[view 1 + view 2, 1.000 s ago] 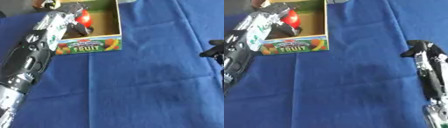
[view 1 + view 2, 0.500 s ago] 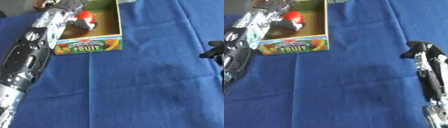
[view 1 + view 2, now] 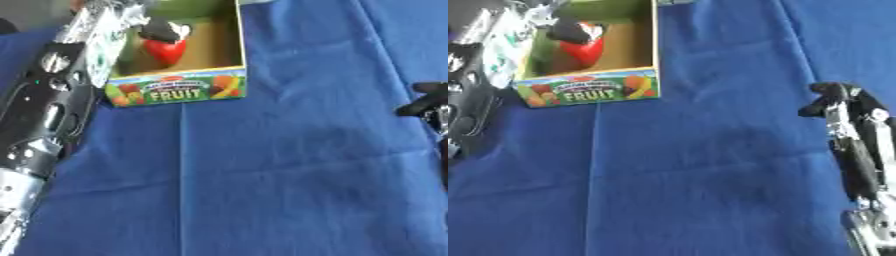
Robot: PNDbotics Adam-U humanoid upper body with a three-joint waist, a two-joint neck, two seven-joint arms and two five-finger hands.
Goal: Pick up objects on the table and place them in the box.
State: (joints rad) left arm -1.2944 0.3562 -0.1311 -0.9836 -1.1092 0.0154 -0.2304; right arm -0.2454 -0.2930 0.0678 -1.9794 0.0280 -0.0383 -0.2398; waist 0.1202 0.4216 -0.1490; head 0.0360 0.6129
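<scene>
My right hand [image 3: 843, 102] rests idle at the right edge of the blue cloth-covered worktop [image 3: 710, 165], its dark fingers curled and holding nothing. No loose object shows on the cloth near it. Farther away, my left arm reaches up along the left side, and my left hand [image 3: 162, 31] is over the cardboard box with the word FRUIT on its front [image 3: 179, 91]. Just under this hand, inside the box, is the red rounded fruit toy [image 3: 164, 50]. I cannot tell if the fingers are closed on it. This hand is the farther one; I judge the release comes next.
</scene>
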